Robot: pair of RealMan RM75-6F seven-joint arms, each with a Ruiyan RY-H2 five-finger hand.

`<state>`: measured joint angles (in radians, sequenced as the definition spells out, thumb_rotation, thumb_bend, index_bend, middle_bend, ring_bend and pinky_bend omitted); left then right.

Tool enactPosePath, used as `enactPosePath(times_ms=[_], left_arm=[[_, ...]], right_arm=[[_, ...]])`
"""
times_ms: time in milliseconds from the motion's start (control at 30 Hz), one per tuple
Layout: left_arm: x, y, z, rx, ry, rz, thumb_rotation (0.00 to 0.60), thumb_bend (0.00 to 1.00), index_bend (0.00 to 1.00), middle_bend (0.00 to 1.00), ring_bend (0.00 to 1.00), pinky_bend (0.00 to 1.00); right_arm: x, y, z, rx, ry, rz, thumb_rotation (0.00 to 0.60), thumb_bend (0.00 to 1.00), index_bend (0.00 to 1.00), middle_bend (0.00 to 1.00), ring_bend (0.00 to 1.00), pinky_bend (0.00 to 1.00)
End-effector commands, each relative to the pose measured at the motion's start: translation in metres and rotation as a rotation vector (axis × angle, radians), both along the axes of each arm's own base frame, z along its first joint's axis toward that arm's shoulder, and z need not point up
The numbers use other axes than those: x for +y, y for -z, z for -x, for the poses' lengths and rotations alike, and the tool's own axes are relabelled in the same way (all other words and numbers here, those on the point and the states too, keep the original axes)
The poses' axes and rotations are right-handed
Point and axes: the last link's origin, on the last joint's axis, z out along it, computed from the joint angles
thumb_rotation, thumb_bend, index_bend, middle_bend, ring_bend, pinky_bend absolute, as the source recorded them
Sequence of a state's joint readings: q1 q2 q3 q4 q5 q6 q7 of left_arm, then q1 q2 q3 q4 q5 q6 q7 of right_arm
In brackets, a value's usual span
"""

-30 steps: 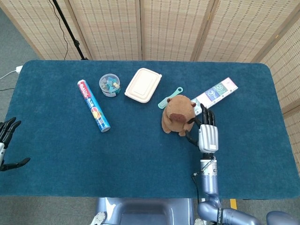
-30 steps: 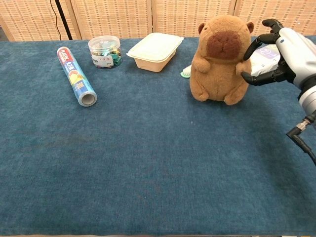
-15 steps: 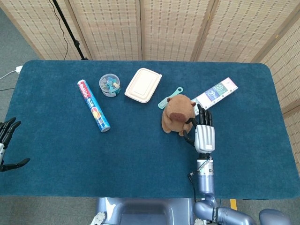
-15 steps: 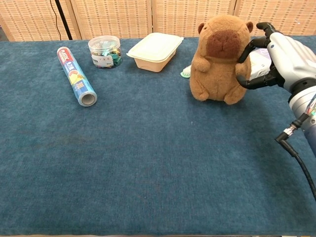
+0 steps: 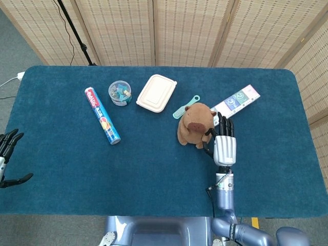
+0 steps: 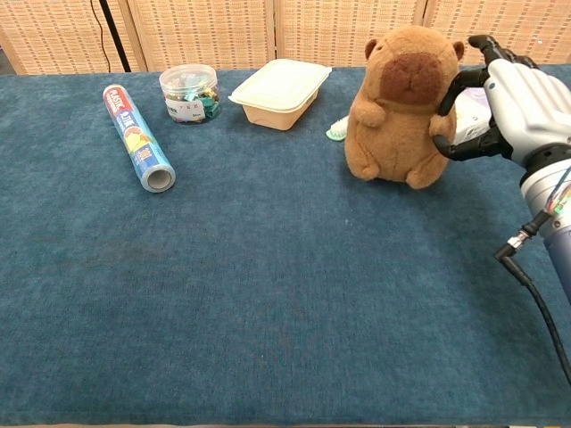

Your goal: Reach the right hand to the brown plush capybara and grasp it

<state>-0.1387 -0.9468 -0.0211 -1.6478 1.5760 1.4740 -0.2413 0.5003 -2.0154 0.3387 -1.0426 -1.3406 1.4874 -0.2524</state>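
Note:
The brown plush capybara (image 5: 195,125) sits upright right of the table's middle, leaning slightly in the chest view (image 6: 401,107). My right hand (image 5: 224,146) is pressed against its right side. In the chest view the hand (image 6: 517,98) has its dark fingers (image 6: 452,85) curved onto the toy's head and flank, with a wide gap between them, touching but not closed around it. My left hand (image 5: 7,154) hangs off the table's near left edge, fingers spread, holding nothing.
A cling-film roll (image 5: 102,122), a clear jar of clips (image 5: 120,93) and a beige lidded container (image 5: 156,93) lie to the left at the back. A green comb (image 5: 185,107) and a flat white pack (image 5: 237,101) lie just behind the capybara.
My right hand moved only slightly, its fingers already against the capybara's side. The toy shifted slightly and leans a little.

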Motion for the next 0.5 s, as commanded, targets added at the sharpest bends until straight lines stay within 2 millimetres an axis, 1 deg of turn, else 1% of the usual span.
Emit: enactPosePath(times_ms=[33, 100, 167, 300, 367, 500], left_arm=[[-0.0002, 0.0005, -0.0004, 0.0, 0.002, 0.004, 0.6, 0.0, 0.0, 0.0, 0.0, 0.0], [-0.0001, 0.001, -0.0005, 0.002, 0.003, 0.007, 0.6, 0.0, 0.0, 0.0, 0.0, 0.0], [0.0001, 0.0012, -0.0005, 0.003, 0.003, 0.008, 0.6, 0.0, 0.0, 0.0, 0.0, 0.0], [0.0001, 0.002, -0.001, 0.006, 0.004, 0.013, 0.6, 0.0, 0.0, 0.0, 0.0, 0.0], [-0.0001, 0.0023, -0.0012, 0.007, 0.006, 0.015, 0.6, 0.0, 0.0, 0.0, 0.0, 0.0], [-0.0005, 0.0026, -0.0014, 0.008, 0.008, 0.016, 0.6, 0.0, 0.0, 0.0, 0.0, 0.0]], right_arm=[[-0.0004, 0.0038, -0.0008, 0.002, -0.007, 0.002, 0.6, 0.38, 0.53, 0.0, 0.0, 0.0], [-0.0011, 0.006, -0.0001, 0.006, -0.008, 0.002, 0.6, 0.41, 0.54, 0.0, 0.0, 0.0], [-0.0016, 0.0066, 0.0002, 0.006, -0.012, 0.004, 0.6, 0.46, 0.54, 0.0, 0.0, 0.0], [-0.002, 0.0075, 0.0009, 0.006, -0.015, 0.004, 0.6, 0.63, 0.55, 0.0, 0.0, 0.0], [-0.002, 0.0075, 0.0013, 0.004, -0.015, 0.005, 0.6, 0.65, 0.56, 0.0, 0.0, 0.0], [-0.0017, 0.0078, 0.0006, -0.001, -0.02, 0.002, 0.6, 0.66, 0.56, 0.0, 0.0, 0.0]])
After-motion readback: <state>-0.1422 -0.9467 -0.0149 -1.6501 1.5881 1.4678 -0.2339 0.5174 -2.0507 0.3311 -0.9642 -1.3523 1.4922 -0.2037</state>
